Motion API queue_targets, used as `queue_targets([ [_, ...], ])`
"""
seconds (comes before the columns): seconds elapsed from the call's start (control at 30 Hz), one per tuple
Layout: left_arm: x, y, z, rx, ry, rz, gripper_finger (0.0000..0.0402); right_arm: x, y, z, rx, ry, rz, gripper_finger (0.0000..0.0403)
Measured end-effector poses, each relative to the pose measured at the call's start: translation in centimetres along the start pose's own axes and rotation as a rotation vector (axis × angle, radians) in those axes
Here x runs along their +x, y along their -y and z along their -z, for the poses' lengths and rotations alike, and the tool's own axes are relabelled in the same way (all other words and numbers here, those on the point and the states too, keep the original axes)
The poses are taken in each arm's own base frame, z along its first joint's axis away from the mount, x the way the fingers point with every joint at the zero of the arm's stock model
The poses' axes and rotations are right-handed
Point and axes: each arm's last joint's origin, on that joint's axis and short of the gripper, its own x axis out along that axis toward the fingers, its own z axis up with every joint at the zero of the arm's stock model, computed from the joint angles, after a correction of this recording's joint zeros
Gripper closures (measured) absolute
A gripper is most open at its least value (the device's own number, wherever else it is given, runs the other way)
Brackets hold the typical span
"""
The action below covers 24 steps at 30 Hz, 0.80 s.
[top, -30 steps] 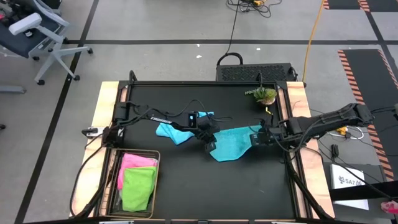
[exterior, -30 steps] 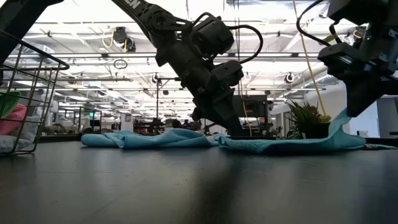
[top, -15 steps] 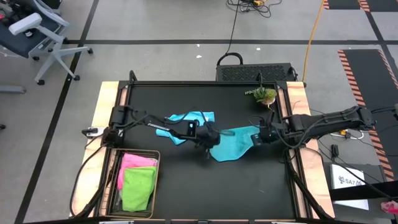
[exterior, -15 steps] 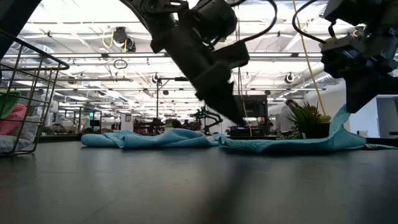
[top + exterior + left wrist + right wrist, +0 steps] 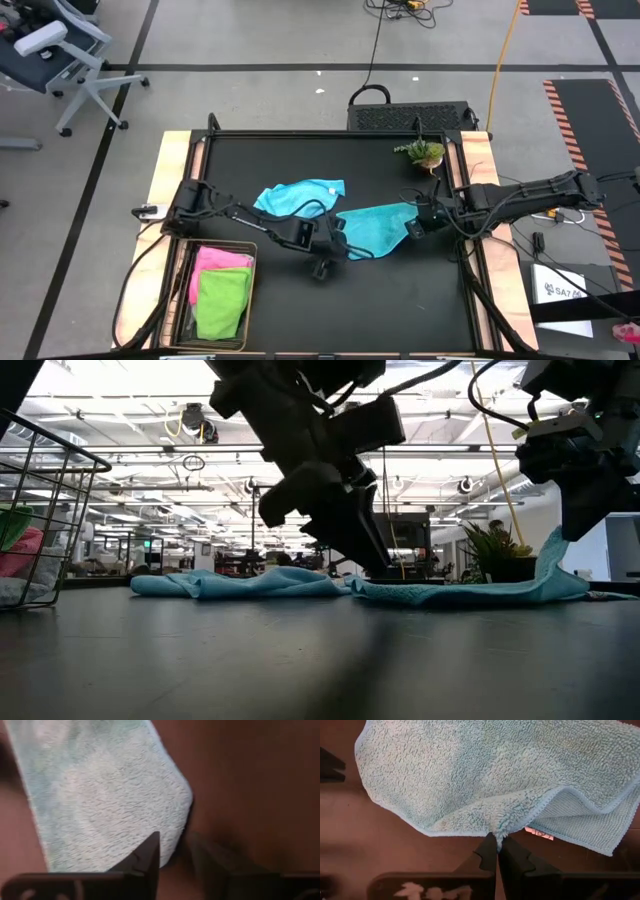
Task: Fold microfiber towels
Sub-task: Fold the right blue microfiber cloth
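The right pincer (image 5: pixel 413 226) is pinching the right edge of the teal towel (image 5: pixel 375 228), which is lying mid-worktop (image 5: pixel 400 300). The left pincer (image 5: pixel 328 262) is standing narrowly parted at that towel's near-left corner, gripping nothing. A light blue towel (image 5: pixel 297 194) is lying just beside.

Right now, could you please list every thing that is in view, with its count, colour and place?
teal towel: 1, teal, table centre, one edge pinched by the right gripper.
blue towel: 1, light blue, crumpled on the table behind the teal one.
pink towel: 1, pink, in the basket.
green towel: 1, lime green, in the basket, in front of the pink one.
basket: 1, wire, near left corner of the table.
plant: 1, green, far right of the table.
table: 1, black top.
left gripper: dark, at the teal towel's near left corner.
right gripper: dark, shut on the teal towel.
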Motion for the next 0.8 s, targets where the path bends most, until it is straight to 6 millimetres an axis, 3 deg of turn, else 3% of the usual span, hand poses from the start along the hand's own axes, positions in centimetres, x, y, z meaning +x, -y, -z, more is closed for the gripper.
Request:
queue_targets([
  [0.33,0.4,0.3,-0.3,0.105,0.01,-0.068,0.0204,0.0,-0.1,0.0,-0.006,0.003,-0.006,0.0403],
  [0.63,2.5,0.9,0.4,0.185,-0.004,-0.047,0.0197,-0.2,-0.3,-0.1,0.003,0.02,-0.044,0.0403],
  [0.8,2.7,1.0,0.2,0.231,-0.01,-0.141,0.0197,-0.5,-0.3,-0.1,0.013,0.033,-0.071,0.0403],
])
